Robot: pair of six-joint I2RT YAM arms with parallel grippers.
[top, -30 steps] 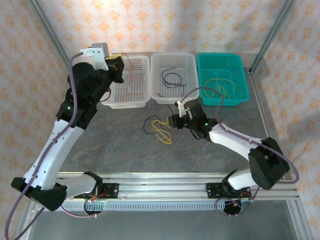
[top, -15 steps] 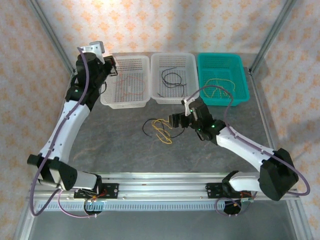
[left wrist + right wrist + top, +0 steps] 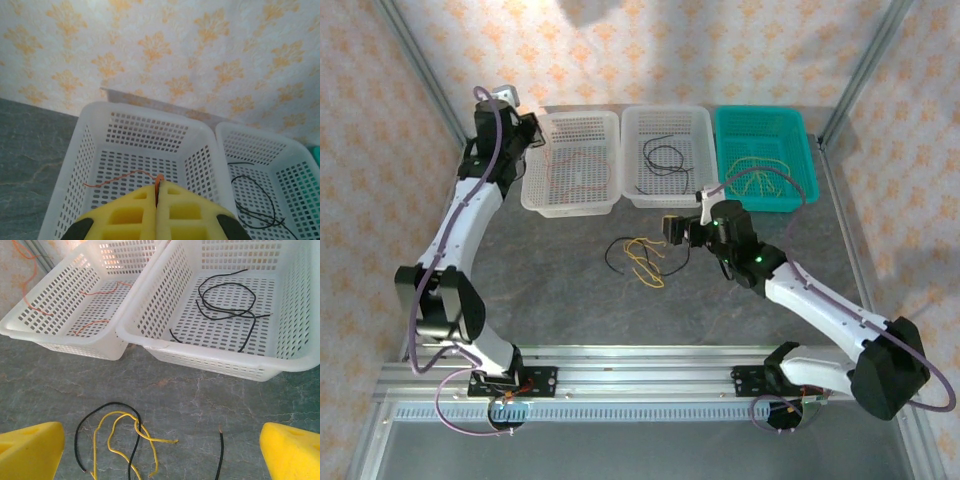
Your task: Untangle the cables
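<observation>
A tangle of yellow cable (image 3: 642, 262) and black cable (image 3: 617, 248) lies on the grey table; in the right wrist view the yellow cable (image 3: 117, 439) loops around the black cable (image 3: 106, 405). My right gripper (image 3: 676, 229) hovers just right of the tangle, open wide, with nothing between its yellow fingers (image 3: 30, 450). A loose black cable end (image 3: 220, 455) lies between them. My left gripper (image 3: 531, 134) hangs over the left white basket (image 3: 608, 196), shut on a reddish-brown cable (image 3: 120, 176) that trails into it.
Three baskets stand in a row at the back. The left white basket (image 3: 60, 335) holds reddish-brown cables (image 3: 102, 290). The middle white basket (image 3: 210, 357) holds black cables (image 3: 227, 300). The teal basket (image 3: 798, 195) holds yellow cables (image 3: 755, 175). Metal frame posts flank the table.
My right gripper has opened wide and drawn back slightly from the tangle. My left arm has swung left toward the basket's far left corner, still holding the reddish-brown cable.
</observation>
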